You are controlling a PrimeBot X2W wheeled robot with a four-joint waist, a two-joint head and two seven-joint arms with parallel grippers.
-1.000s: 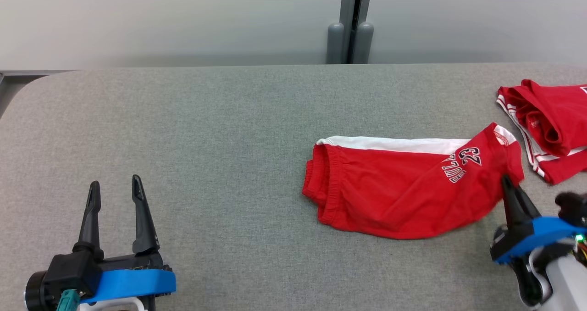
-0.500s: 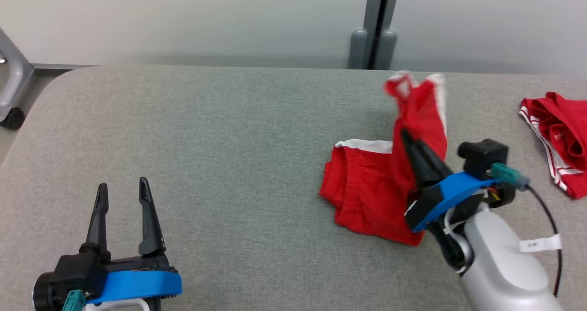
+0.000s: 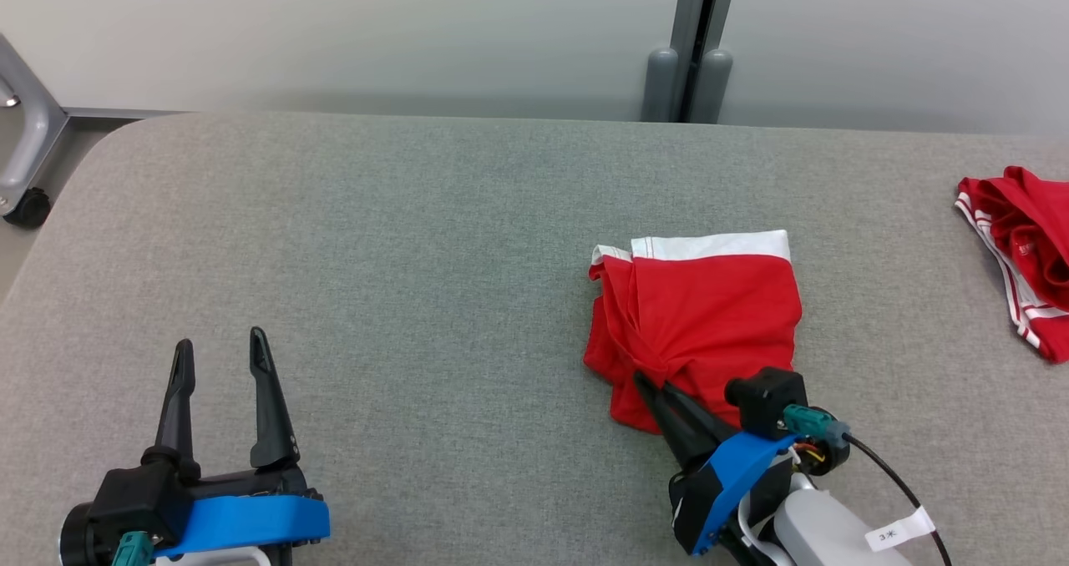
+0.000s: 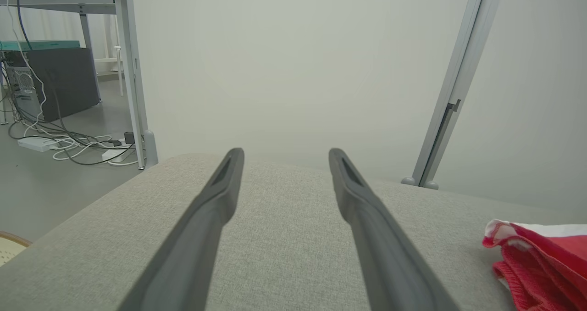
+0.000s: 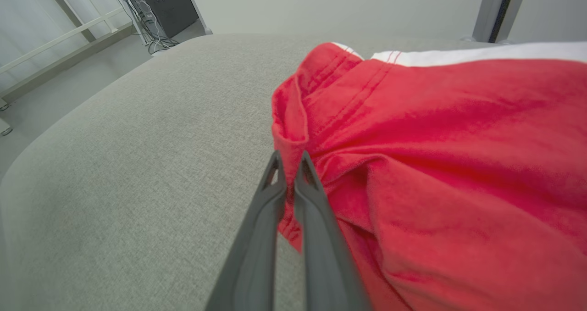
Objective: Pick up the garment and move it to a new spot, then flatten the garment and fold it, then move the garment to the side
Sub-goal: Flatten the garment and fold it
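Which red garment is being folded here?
On the grey padded table, look right of centre, just ahead of the right gripper. The garment there is a folded red square with a white band along its far edge, pinched by that gripper; the other red garment lies bunched at the table's right edge.

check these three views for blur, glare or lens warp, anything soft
Head view: even soft light, no glare, the red garment sharp, shadows faint. Left wrist view: wide-angle look, the grey post leans; the left gripper goes soft toward the bottom edge. Right wrist view: the right gripper and the near cloth are slightly blurred, the far wall pale.
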